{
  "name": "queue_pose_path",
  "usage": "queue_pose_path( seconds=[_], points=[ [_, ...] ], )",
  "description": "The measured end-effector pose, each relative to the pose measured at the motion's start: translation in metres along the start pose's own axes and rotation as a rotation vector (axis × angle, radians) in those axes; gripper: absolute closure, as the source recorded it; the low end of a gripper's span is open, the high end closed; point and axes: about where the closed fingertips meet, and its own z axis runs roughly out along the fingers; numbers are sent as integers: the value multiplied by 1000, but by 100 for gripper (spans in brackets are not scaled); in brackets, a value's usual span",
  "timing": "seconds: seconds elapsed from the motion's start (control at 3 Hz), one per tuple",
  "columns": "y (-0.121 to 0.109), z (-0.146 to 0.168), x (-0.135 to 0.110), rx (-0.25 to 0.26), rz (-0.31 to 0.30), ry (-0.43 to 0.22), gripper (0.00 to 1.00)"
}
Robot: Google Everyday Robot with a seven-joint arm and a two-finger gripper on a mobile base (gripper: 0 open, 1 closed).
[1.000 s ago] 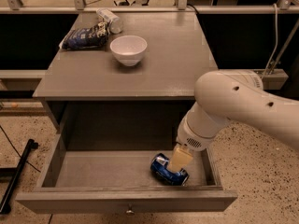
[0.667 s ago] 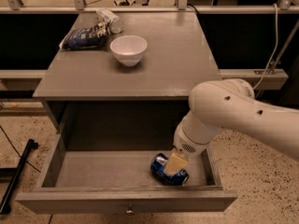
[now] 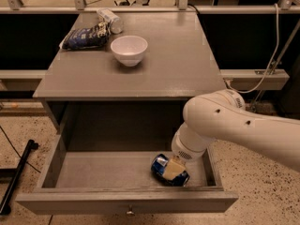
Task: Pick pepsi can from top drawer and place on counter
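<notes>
Starting from the nearest edge, the top drawer (image 3: 126,201) is pulled out, with its flat grey front panel and a small round knob (image 3: 130,212) in the middle. Around it is a pale speckled floor (image 3: 18,130), and a black rod (image 3: 18,172) lies on this floor at the left side.

Inside the drawer, on the right part of its bottom and close to the front wall, the pepsi can (image 3: 161,163) lies on its side, with one silver end turned up and to the left. The gripper (image 3: 172,169) is down in the drawer and sits directly on the can: its yellowish tip covers the middle of the blue body. Whether it is closed on the can or only resting against it, I cannot tell. The thick white arm (image 3: 234,125) comes in from the right, over the right wall of the drawer.

Behind and above, the counter (image 3: 168,64) is a smooth grey top. A white bowl (image 3: 128,48) stands on its left half, to the left of it lies a dark blue snack bag (image 3: 84,35), and a small whitish container (image 3: 110,20) is just beside the bag. On the far right, a pale cable (image 3: 269,55) hangs down to a grey ledge (image 3: 255,74).
</notes>
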Motion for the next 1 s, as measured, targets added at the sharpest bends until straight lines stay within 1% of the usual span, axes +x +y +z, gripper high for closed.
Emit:
queue_pose_path(
  seconds=[0.33, 0.67, 1.0],
  points=[
    [0, 2, 2, 2, -2, 3, 27],
    [-1, 10, -1, -1, -19, 10, 22],
    [-1, 9, -1, -1, -19, 10, 21]
  ],
)
